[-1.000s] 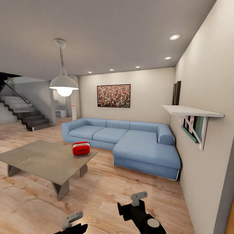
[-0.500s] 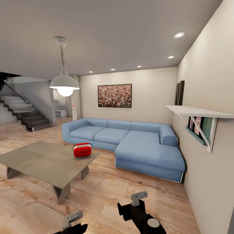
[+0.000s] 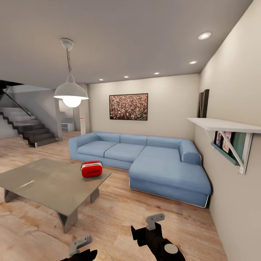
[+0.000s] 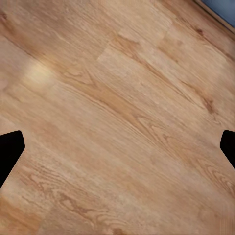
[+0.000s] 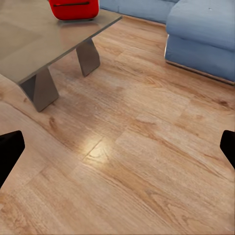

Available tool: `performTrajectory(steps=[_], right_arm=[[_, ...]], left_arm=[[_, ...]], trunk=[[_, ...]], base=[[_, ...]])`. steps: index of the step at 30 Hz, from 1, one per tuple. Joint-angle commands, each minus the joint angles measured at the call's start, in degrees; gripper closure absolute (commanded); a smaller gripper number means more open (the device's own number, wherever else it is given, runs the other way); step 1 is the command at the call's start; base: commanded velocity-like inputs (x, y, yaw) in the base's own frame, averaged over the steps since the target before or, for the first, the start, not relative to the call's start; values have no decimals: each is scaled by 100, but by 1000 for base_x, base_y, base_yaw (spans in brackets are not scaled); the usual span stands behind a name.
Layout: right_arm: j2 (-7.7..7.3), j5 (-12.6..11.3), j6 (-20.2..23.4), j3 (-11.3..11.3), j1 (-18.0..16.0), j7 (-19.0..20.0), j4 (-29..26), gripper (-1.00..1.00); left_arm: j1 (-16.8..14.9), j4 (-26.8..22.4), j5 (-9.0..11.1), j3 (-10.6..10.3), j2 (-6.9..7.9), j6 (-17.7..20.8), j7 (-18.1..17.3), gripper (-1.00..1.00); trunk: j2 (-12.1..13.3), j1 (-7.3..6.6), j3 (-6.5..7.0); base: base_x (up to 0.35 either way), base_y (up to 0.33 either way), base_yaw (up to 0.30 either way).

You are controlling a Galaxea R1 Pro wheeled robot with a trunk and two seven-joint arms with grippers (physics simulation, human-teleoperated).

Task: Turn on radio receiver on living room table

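The red radio receiver [image 3: 91,169] with its white panel stands near the far right corner of the low grey table [image 3: 43,185], in the living room ahead and to my left. The right wrist view catches the radio receiver [image 5: 73,9] on the table [image 5: 34,44], well beyond the gripper. My right gripper [image 5: 117,149] is open over bare wood floor, its dark fingertips [image 5: 10,154] far apart. Spread just as wide, my left gripper [image 4: 117,149] is open above the floor planks. Both grippers hang low in the head view, left [image 3: 80,245] and right [image 3: 154,221], well short of the table.
A light-blue L-shaped sofa [image 3: 152,161] stands behind and right of the table, under a framed crowd photograph [image 3: 128,106]. A white wall shelf [image 3: 224,127] juts out on the right. A pendant lamp [image 3: 71,95] hangs over the table. Stairs [image 3: 25,127] rise at far left.
The whole head picture has shifted: table, sofa and shelf look slightly nearer and the shelf sits further right, so the camera moved forward. The grippers keep their place in the picture.
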Motion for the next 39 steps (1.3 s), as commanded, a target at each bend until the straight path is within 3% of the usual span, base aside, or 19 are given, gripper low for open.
performTrajectory(steps=[1, 19, 39], right_arm=[[0, 0, 0, 1, 0, 0, 0, -100], [0, 0, 0, 8, 0, 0, 0, -100], [0, 0, 0, 8, 0, 0, 0, -100]], left_arm=[[0, 0, 0, 0, 0, 0, 0, -100], [0, 140, 19, -4, 0, -257, -3, -100], [0, 141, 23, 0, 2, -246, -16, -100]], trunk=[[0, 0, 0], [0, 0, 0], [0, 0, 0]], base=[[309, 35, 0], [292, -44, 0], [90, 23, 0]])
